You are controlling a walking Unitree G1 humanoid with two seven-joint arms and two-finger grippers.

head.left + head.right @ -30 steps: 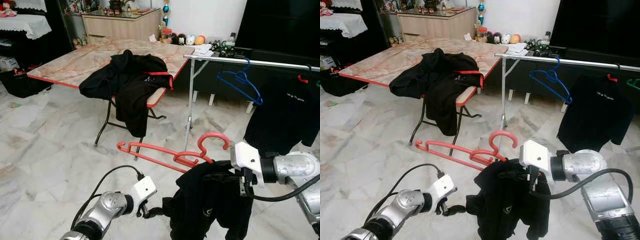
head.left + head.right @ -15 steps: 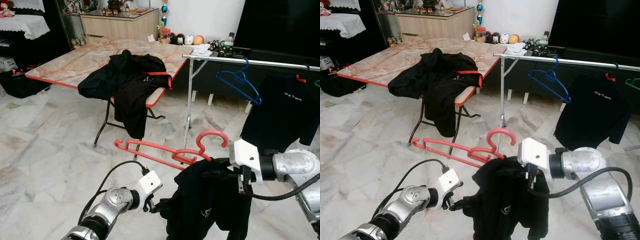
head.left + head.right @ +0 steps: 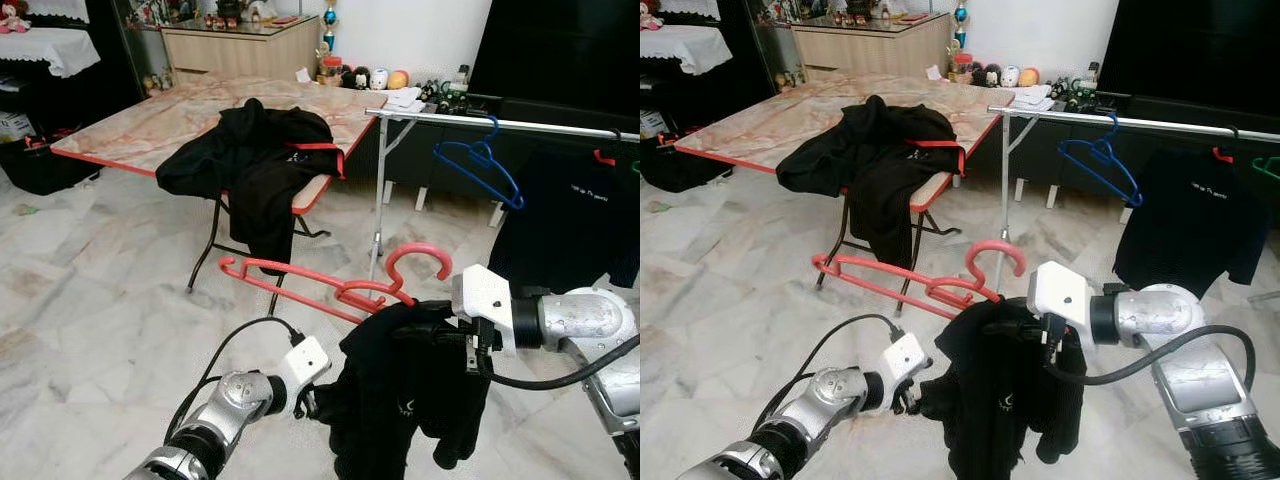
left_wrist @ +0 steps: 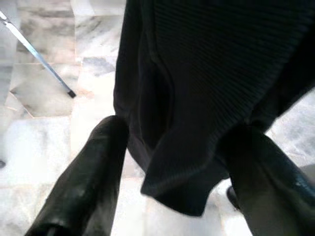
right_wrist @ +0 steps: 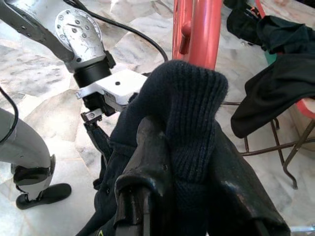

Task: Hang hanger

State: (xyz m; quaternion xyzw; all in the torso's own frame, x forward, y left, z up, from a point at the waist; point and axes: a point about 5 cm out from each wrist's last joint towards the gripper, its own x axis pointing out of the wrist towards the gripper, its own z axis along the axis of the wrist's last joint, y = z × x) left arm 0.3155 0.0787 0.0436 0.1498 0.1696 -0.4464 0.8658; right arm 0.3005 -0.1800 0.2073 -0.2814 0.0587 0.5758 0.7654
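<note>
A red hanger (image 3: 418,248) carries a black knitted garment (image 3: 400,400) that droops from it over the floor. My right gripper (image 3: 425,332) is shut on the hanger's neck through the garment's collar (image 5: 189,98), and the red stem (image 5: 197,29) rises just beyond its fingers. Lower down, my left gripper (image 3: 308,402) is open at the garment's left edge. In the left wrist view the hem (image 4: 182,187) hangs between the two spread fingers (image 4: 93,167). A metal clothes rail (image 3: 500,123) stands ahead on the right.
On the rail hang a blue hanger (image 3: 485,160) and a black shirt (image 3: 570,220). A folding table (image 3: 150,125) with a heap of black clothes (image 3: 260,160) stands ahead on the left. Marble floor (image 3: 100,300) lies between me and both.
The right gripper has carried the hanger and garment a little to the left and up. The left gripper has moved right, up to the garment's edge.
</note>
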